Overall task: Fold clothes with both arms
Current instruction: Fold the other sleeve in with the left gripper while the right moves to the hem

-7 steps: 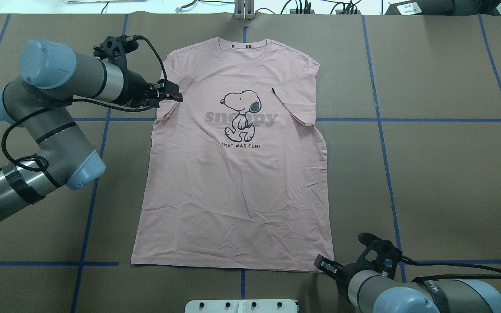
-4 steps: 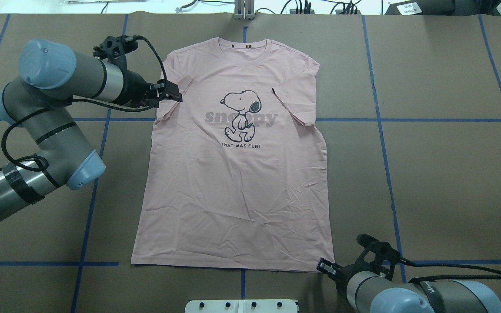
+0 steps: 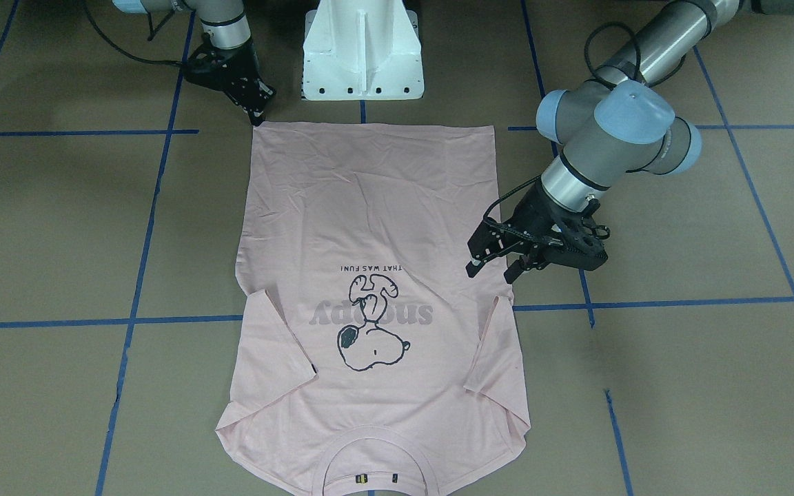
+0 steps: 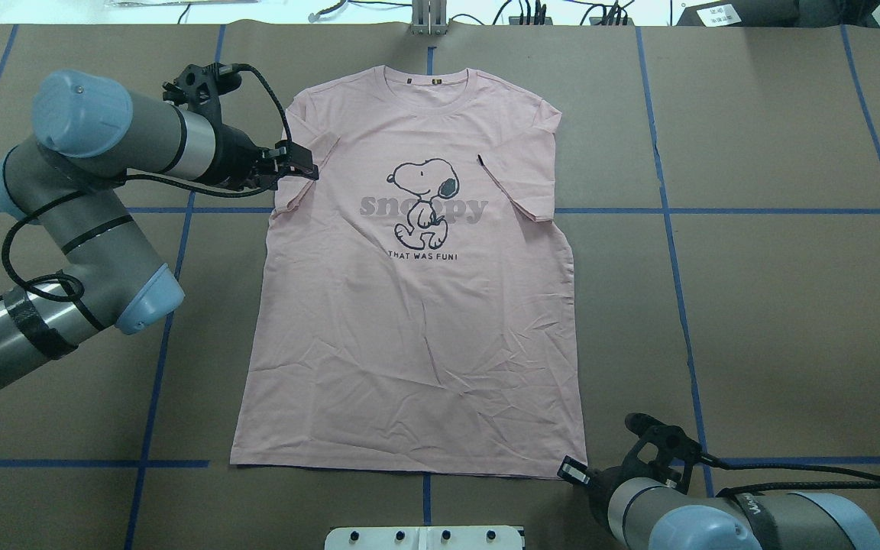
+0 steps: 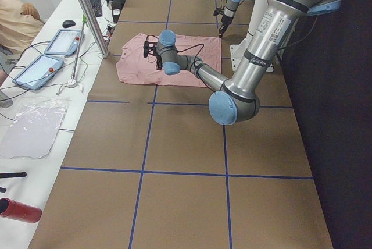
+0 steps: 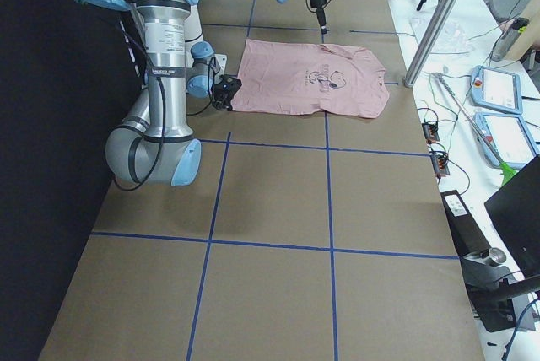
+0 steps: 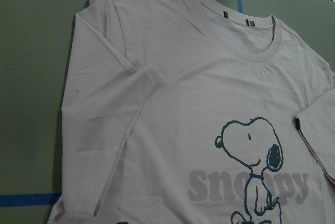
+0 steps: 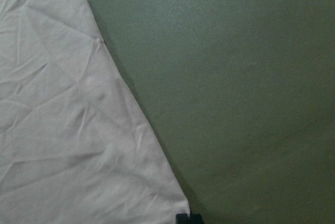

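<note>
The pale pink Snoopy T-shirt (image 4: pixel 409 328) lies flat and face up on the brown table, collar far from the robot, both sleeves folded inward. It also shows in the front view (image 3: pixel 369 207), the left wrist view (image 7: pixel 199 103) and the right wrist view (image 8: pixel 63 130). My left gripper (image 4: pixel 307 166) is open and empty, hovering just over the folded left sleeve (image 3: pixel 490 269). My right gripper (image 4: pixel 571 470) sits low at the shirt's near right hem corner (image 3: pixel 257 118). Its tips (image 8: pixel 187 217) look closed together on the corner, with the cloth pinched between them.
The white pedestal base (image 3: pixel 362 48) stands at the near table edge behind the hem. Blue tape lines (image 4: pixel 665 229) grid the brown table. Off the far edge are tablets (image 5: pixel 64 42), an aluminium post (image 5: pixel 87 10) and cables.
My right gripper has lowered slightly and closed, settling closer to the hem corner. My left gripper has barely shifted. The shirt has not moved.
</note>
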Robot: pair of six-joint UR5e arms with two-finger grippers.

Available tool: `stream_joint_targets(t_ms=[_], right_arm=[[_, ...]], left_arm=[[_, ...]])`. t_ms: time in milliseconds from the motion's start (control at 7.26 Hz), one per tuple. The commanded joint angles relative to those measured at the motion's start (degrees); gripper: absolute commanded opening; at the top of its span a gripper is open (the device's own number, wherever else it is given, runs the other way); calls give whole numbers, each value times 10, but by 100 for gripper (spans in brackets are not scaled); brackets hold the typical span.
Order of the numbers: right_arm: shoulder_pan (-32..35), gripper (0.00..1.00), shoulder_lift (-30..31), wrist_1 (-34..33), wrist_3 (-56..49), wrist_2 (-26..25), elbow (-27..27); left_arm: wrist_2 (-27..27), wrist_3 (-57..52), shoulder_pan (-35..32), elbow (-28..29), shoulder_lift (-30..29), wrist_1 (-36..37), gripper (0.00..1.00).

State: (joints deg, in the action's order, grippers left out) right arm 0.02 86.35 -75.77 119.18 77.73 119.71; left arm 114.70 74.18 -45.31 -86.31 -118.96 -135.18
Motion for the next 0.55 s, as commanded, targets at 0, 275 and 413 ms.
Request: stream_joint_targets(t_ms=[0, 275, 413], right_arm=[[0, 0, -4, 0, -4, 4, 12], [10, 0, -7, 0, -4, 26, 31], [13, 0, -10, 0, -4, 26, 34]], left_arm=[[0, 3, 0, -1, 1, 1, 77], [3, 84, 7, -38, 37, 7, 81], [-2, 118, 37, -115, 110, 17, 80]])
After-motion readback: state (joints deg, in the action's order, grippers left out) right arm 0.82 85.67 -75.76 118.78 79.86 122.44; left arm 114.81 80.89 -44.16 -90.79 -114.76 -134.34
